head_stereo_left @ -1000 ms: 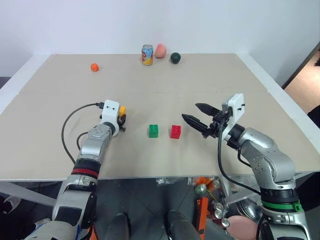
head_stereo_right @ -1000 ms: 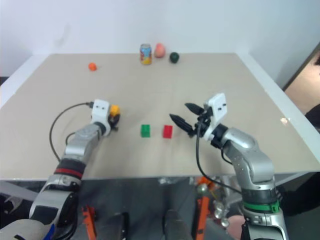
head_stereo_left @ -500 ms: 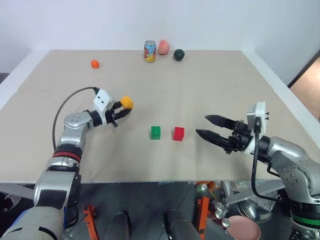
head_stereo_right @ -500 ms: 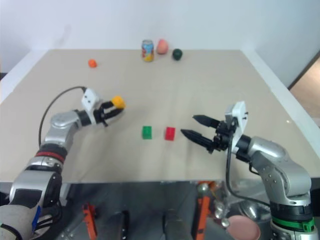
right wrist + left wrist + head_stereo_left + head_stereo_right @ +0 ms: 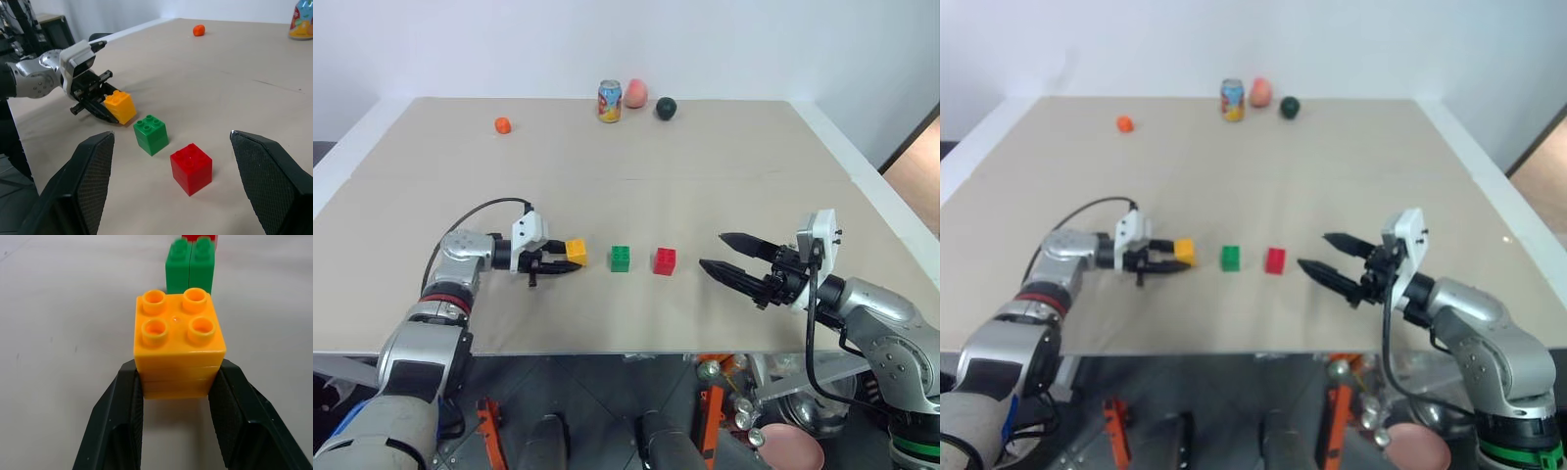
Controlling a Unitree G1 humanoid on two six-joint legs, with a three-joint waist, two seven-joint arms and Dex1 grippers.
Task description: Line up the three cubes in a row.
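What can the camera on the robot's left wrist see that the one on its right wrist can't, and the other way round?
Left wrist view alone: the yellow cube's four studs from close above, clamped between two black fingers.

Right wrist view alone: the left gripper from outside, the right gripper's spread fingers, an orange fruit, part of a can.

Both: the yellow cube, green cube and red cube on the table.
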